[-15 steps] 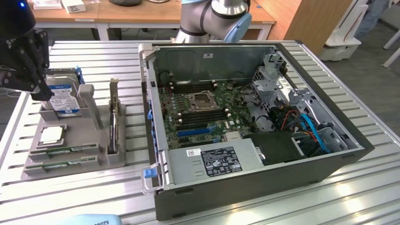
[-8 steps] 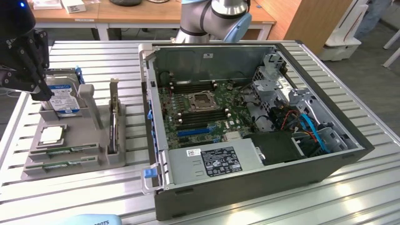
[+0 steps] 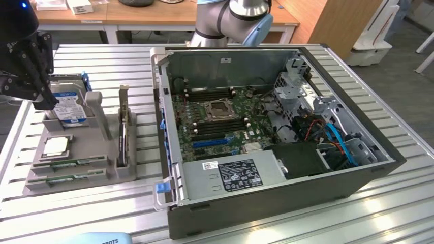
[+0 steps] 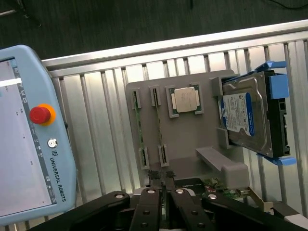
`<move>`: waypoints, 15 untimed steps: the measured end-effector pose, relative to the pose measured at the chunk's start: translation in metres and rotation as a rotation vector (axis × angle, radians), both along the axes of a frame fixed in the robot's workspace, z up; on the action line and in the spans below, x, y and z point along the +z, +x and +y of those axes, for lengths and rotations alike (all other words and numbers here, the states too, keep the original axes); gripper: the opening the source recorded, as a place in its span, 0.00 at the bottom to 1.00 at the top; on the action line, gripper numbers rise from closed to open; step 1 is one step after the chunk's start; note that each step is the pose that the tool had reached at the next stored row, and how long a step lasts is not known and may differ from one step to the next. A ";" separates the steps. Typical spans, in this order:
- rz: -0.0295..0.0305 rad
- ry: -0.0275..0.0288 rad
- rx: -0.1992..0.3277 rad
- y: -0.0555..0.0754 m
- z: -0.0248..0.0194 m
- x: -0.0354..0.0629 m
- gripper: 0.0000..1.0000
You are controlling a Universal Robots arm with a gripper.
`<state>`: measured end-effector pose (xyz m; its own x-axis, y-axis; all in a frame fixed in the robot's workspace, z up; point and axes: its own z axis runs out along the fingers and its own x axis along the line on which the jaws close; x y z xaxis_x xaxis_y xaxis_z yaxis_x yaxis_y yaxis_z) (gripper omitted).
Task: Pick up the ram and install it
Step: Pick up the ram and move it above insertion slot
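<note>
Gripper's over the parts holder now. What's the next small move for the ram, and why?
Probably shift the gripper from the hard drive toward the ram sticks: it hangs shut and empty, and they lie slotted at the holder's opposite end.

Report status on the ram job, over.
Gripper shut, empty, above the tray. Two ram sticks seated in tray slots, untouched. Hard drive propped in same tray.

Seemingly, jaws hover beside hard drive (image 3: pixel 71 108).

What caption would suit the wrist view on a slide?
Shut claw beside gray tray holding ram, processor and hard drive.
</note>
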<state>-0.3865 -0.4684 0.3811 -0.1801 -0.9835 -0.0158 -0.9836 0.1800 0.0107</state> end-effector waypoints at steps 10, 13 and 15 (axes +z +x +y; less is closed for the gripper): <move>0.0000 0.0000 0.007 0.000 0.0000 0.0000 0.35; -0.0001 0.0000 0.019 0.000 0.0000 -0.0001 0.35; -0.0001 0.0001 0.023 0.000 0.0000 -0.0001 0.35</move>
